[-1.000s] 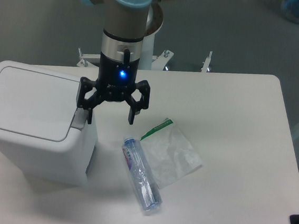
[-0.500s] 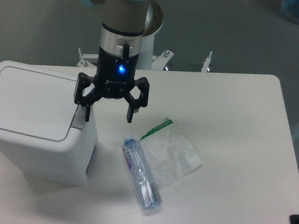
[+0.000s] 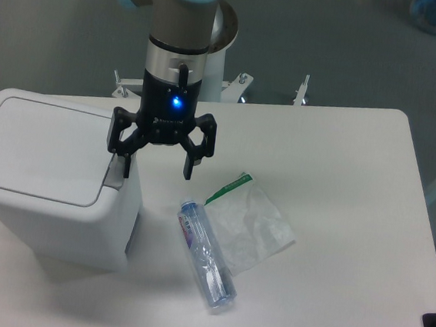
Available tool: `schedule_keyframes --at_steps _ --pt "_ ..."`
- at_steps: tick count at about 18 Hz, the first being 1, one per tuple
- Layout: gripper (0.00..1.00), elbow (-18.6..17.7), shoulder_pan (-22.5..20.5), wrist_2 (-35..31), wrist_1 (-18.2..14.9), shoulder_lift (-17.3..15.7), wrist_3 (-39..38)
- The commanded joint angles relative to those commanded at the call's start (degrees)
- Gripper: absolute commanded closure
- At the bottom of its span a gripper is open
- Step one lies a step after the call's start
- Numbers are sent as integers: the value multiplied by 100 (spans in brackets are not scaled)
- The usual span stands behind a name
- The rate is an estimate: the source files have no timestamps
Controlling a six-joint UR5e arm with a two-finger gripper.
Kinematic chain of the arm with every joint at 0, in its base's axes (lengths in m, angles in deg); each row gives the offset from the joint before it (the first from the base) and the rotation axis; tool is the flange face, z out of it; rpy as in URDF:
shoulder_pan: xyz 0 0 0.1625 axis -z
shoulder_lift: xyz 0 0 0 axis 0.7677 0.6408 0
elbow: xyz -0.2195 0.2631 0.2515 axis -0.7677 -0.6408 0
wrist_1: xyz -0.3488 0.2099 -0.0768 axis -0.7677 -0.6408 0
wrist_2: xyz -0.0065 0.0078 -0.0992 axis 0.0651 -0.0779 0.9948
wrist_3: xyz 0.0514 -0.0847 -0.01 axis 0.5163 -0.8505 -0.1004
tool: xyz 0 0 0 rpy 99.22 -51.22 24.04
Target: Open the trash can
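A white table [image 3: 342, 160] with rounded corners fills the lower frame under even light. Grey floor [image 3: 345, 44] spans the upper frame, where a white metal stand base [image 3: 237, 88] sits behind the table's far edge at centre.

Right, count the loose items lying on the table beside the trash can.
2. A clear plastic bottle lies on its side right of the trash can; a clear zip bag lies flat against the bottle's right side. Anything behind the can would be hidden.
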Motion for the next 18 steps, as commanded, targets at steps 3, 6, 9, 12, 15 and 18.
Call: schedule_keyframes --at_steps 3,6,9,12,15,18 --pt "0 -17 0 -9 0 9 0" --pt "0 -26 0 -9 0 17 0" --pt "0 -26 0 -9 0 17 0" --pt "0 -18 0 -9 0 26 0" --pt "0 245 -52 175 -9 -18 -17" --pt "0 483 -210 246 0 -62 61"
